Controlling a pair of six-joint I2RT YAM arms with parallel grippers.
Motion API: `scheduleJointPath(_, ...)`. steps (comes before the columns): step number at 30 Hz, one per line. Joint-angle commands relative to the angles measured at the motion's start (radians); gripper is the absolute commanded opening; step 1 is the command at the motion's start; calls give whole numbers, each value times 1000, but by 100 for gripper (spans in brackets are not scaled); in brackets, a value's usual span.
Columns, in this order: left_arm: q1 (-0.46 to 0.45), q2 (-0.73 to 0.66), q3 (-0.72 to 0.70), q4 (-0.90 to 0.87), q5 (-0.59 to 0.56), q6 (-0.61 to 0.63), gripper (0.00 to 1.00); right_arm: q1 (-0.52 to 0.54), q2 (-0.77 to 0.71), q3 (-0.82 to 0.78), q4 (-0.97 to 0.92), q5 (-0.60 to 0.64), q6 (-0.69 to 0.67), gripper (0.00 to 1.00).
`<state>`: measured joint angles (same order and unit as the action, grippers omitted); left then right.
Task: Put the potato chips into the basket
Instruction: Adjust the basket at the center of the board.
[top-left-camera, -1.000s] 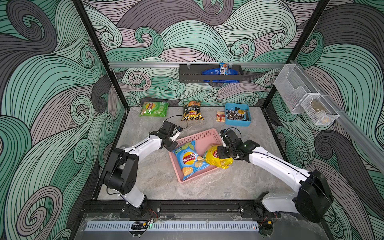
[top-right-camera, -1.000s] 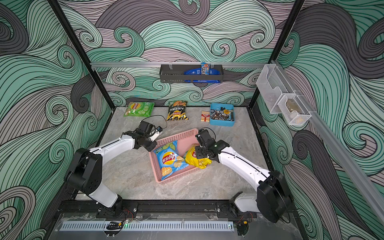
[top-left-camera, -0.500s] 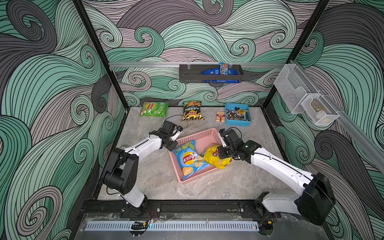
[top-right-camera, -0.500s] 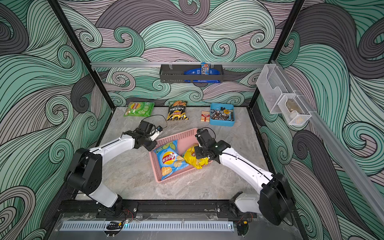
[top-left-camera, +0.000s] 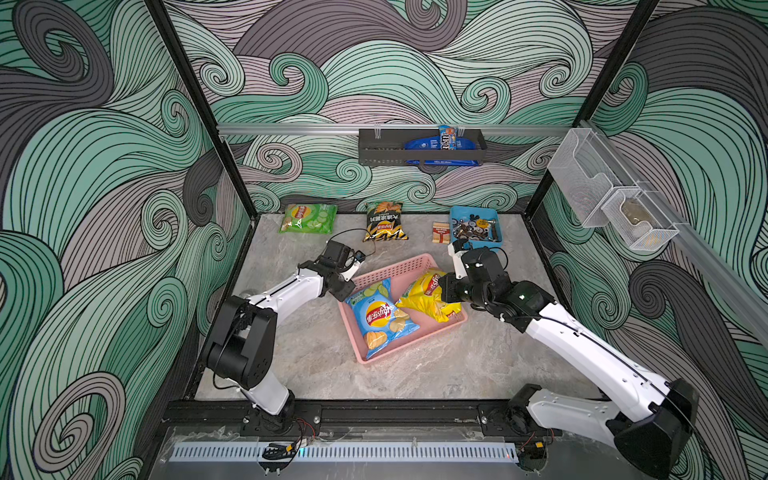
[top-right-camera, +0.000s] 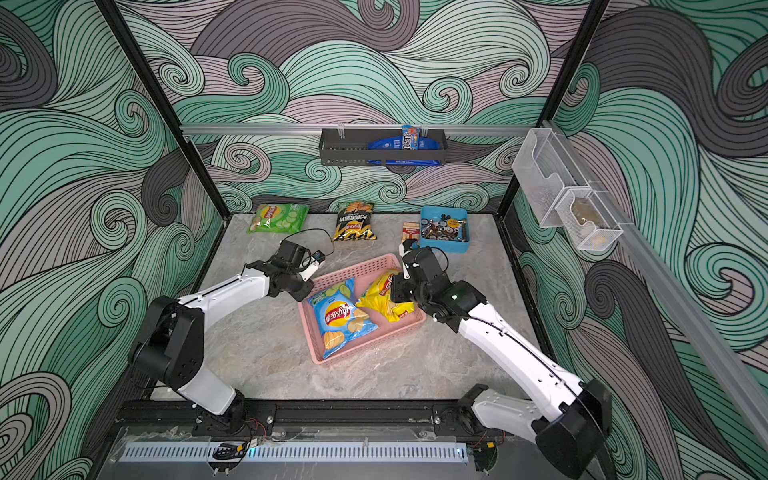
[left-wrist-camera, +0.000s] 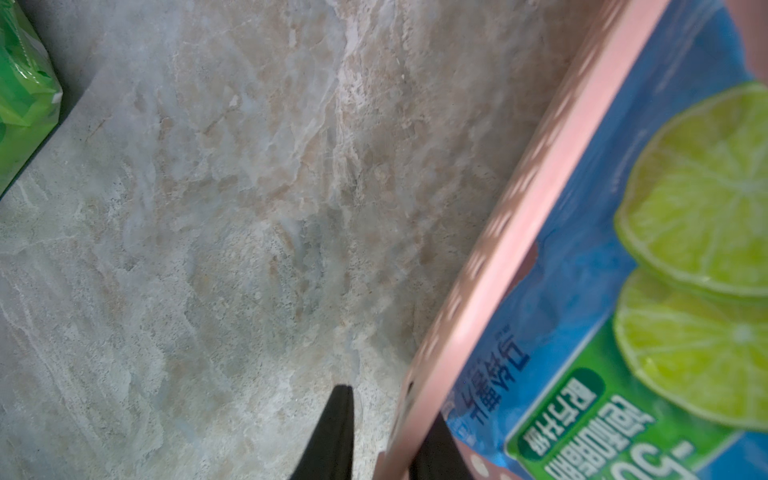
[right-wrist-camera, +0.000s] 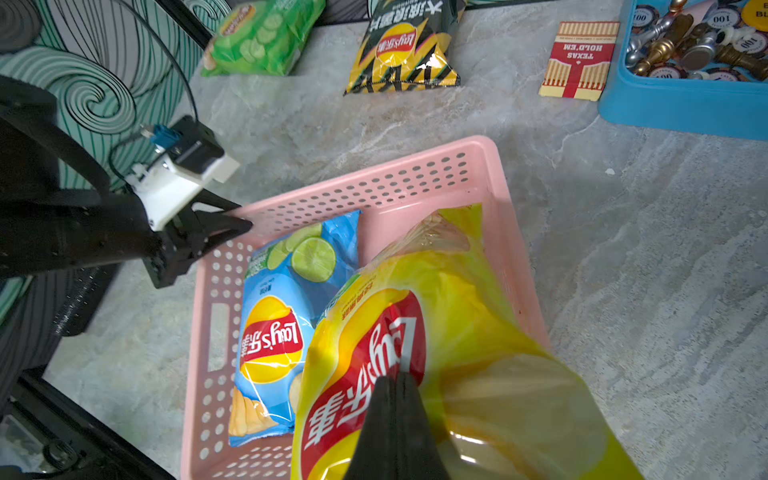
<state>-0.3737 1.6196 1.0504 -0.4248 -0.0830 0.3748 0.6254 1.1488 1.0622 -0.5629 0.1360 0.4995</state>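
Left gripper (right-wrist-camera: 243, 223) clamps perforated pink basket (right-wrist-camera: 374, 183), right gripper (right-wrist-camera: 395, 379) closed atop puffy yellow bag (right-wrist-camera: 478, 324)

- Your top views are bright and evenly lit from overhead; the tabletop (top-left-camera: 316, 340) carries only soft, faint shadows beneath the arms.
- Both top views are sharp in the middle, with a wide-angle stretch that leans the frame posts outward toward the edges.
- In your right wrist view, the yellow bag (right-wrist-camera: 478, 332) throws small white glare spots off its foil and blurs where it sits closest to the lens. The right fingers (right-wrist-camera: 395, 415) read as a black shape without detail.
- Your left wrist view is dimmer and softer. The basket (left-wrist-camera: 519, 232) rim and the blue bag (left-wrist-camera: 582, 291) are out of focus, and the left fingers (left-wrist-camera: 332, 432) are dark silhouettes.
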Motion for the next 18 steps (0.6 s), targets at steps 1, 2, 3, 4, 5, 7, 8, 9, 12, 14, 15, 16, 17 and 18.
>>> scheduleJointPath(1,-4,17,37,104,-47,-5,0,7,-15,2,147,12,100,0)
scheduleJointPath(2,-5,18,38,103,-48,-5,0,7,-14,-10,186,21,117,0)
scheduleJointPath(3,-7,19,37,103,-48,-6,0,8,-11,-19,217,30,129,0)
scheduleJointPath(4,-7,20,39,102,-47,-7,0,8,-4,-26,237,50,139,0)
scheduleJointPath(5,-8,19,39,102,-48,-8,0,9,0,-31,253,75,148,0)
scheduleJointPath(7,-8,21,39,100,-47,-8,0,9,15,-50,300,116,161,0)
scheduleJointPath(8,-10,21,39,101,-47,-9,0,10,20,-58,320,137,166,0)
scheduleJointPath(9,-10,22,39,99,-49,-8,0,10,28,-66,335,154,174,0)
scheduleJointPath(12,-11,24,42,98,-50,-10,0,15,48,-98,392,179,204,0)
scheduleJointPath(14,-11,25,46,96,-53,-11,0,28,50,-127,412,210,224,0)
scheduleJointPath(15,-11,27,48,95,-53,-12,0,35,47,-148,423,221,234,0)
scheduleJointPath(16,-11,28,50,93,-54,-14,0,42,45,-171,437,233,243,0)
scheduleJointPath(17,-11,29,54,92,-53,-16,0,48,39,-197,457,239,251,0)
scheduleJointPath(18,-11,31,55,91,-50,-17,0,51,38,-227,482,240,264,0)
